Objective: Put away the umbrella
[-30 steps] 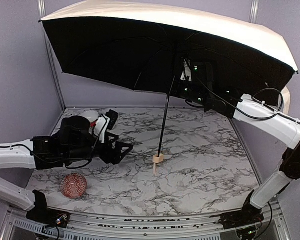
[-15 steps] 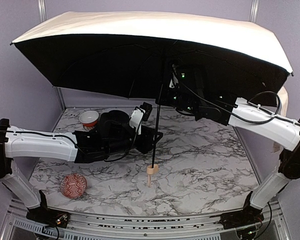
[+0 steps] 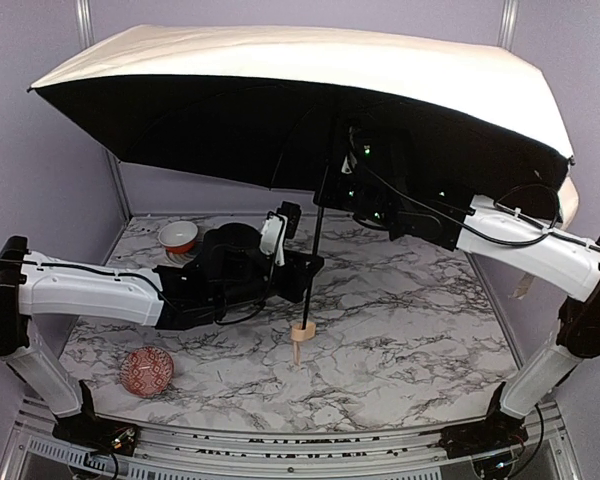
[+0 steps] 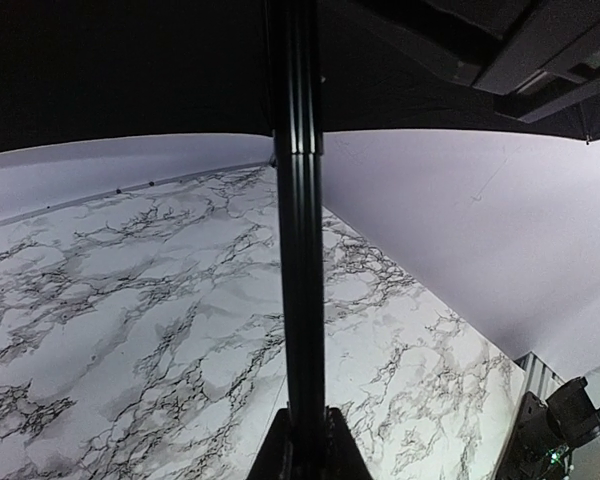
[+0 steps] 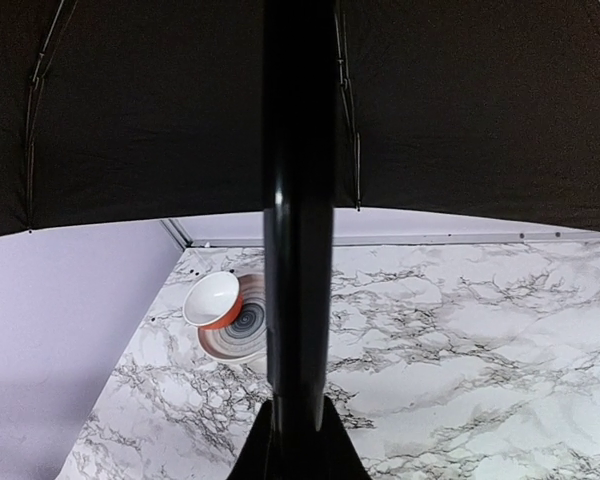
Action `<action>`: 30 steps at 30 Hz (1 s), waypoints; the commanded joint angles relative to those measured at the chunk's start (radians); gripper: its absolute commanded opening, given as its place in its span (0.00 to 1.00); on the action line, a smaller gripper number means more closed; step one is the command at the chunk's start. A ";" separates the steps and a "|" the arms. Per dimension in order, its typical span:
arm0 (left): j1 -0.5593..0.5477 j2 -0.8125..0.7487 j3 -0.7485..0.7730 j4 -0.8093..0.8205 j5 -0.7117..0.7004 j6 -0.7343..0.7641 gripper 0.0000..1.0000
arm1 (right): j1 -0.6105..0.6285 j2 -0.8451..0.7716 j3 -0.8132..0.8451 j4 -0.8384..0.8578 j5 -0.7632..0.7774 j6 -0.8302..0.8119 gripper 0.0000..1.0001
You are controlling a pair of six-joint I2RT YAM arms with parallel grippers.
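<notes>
Left fingers [image 4: 272,460] seemingly closed on upright, handle-down umbrella [image 3: 310,70].

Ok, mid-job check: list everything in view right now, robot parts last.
umbrella: one, cream outside and black underneath, open over the table, shaft roughly upright
handle: one, pale tan, at the shaft's lower end, near the tabletop
bowl: one, red patterned, near-left of the table
bowl: one, red outside and white inside, far-left corner
plate: one, grey rings, right by the bowl
table: one, white marble with grey veins
left gripper: one, black, shut on the umbrella's shaft, low down
right gripper: one, black, shut on the shaft higher up, under the canopy
</notes>
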 commanded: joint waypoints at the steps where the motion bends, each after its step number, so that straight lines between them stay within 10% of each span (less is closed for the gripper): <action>1: 0.000 0.015 -0.012 0.056 0.033 -0.016 0.00 | 0.008 -0.047 -0.009 0.083 -0.018 -0.010 0.00; 5: 0.002 -0.022 -0.089 0.207 0.074 -0.062 0.00 | -0.021 -0.137 -0.186 0.298 -0.120 -0.119 0.56; 10: 0.000 -0.060 -0.143 0.358 0.137 -0.065 0.00 | -0.109 -0.246 -0.380 0.482 -0.331 -0.160 0.84; 20: 0.000 -0.114 -0.204 0.511 0.201 -0.132 0.00 | -0.185 -0.359 -0.521 0.636 -0.631 -0.308 1.00; 30: -0.008 -0.035 -0.241 0.474 0.116 -0.194 0.00 | -0.187 -0.354 -0.549 0.403 -0.431 -0.119 0.90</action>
